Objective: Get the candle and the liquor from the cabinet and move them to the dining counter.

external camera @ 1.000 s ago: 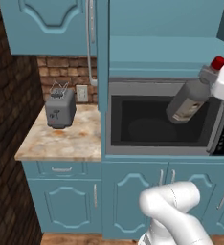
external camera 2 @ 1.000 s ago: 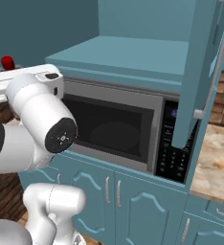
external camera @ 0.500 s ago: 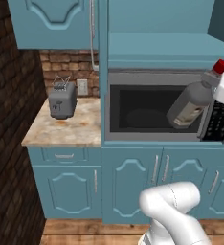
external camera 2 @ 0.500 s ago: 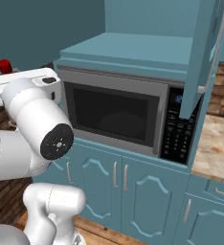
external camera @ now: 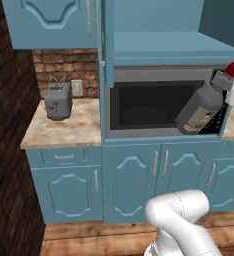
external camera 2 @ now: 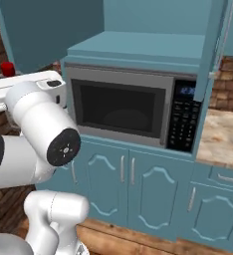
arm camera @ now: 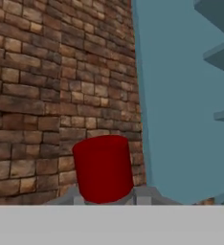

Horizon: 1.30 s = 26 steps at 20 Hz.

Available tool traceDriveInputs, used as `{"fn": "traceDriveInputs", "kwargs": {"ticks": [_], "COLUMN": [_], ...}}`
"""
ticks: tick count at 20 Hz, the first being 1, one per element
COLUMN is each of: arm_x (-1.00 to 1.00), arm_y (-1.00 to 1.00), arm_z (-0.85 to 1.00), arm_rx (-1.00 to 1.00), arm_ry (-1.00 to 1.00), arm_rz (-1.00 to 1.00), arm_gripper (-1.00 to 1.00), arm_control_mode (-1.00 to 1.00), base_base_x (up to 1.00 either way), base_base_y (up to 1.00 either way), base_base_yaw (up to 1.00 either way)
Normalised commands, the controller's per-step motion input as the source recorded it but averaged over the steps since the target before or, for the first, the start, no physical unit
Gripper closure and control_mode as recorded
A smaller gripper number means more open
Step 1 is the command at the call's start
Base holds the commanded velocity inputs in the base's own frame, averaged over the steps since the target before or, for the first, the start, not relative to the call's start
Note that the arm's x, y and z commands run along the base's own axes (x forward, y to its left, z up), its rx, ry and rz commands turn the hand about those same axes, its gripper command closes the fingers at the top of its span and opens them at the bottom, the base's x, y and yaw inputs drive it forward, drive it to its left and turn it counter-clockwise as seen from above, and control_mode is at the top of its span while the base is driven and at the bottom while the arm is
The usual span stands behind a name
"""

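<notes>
The liquor (external camera: 201, 109), a dark grey bottle with a red cap (external camera: 233, 69), hangs tilted in front of the microwave, base down to the left. My gripper (external camera: 229, 84) is shut on its neck at the right edge of the left base view. Seen from the hand, the red cap (arm camera: 103, 167) rises between the fingertips (arm camera: 141, 195). The same cap (external camera 2: 7, 68) peeks over my white arm in the right base view. The cabinet (external camera: 169, 30) above the microwave stands open, its visible shelf (external camera 2: 138, 47) bare. The candle and the dining counter are out of view.
A microwave (external camera: 154, 106) sits under the open cabinet. A grey toaster (external camera: 58, 102) stands on the small marble counter (external camera: 64, 131) by a brick wall (external camera: 9, 165). Teal lower cabinets (external camera: 134, 177) meet a wooden floor. Another marble counter (external camera 2: 223, 139) lies to the right.
The whole picture has shifted: the base has moved and the kitchen front now looks farther off. The bottle stays tilted in my shut gripper.
</notes>
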Motion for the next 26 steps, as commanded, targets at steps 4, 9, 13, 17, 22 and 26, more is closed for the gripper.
{"fn": "traceDriveInputs", "kwargs": {"ticks": [4,9,13,17,22,26], "arm_x": [0.0,0.0,0.0,0.0,0.0,0.0], "arm_y": [0.0,0.0,0.0,0.0,0.0,0.0], "arm_z": [0.0,0.0,0.0,0.0,0.0,0.0], "arm_rx": [0.0,0.0,0.0,0.0,0.0,0.0], "arm_ry": [0.0,0.0,0.0,0.0,0.0,0.0], "arm_rz": [0.0,0.0,0.0,0.0,0.0,0.0], "arm_gripper": [1.0,1.0,1.0,1.0,1.0,1.0], "arm_control_mode": [1.0,1.0,1.0,1.0,1.0,1.0], "base_base_x": [-0.32,-0.31,-0.45,-0.48,-0.5,-0.52], "base_base_y": [0.74,0.74,0.38,0.47,0.46,0.36], "base_base_yaw": [-0.34,-0.34,-0.32,-0.39,-0.47,-0.48]}}
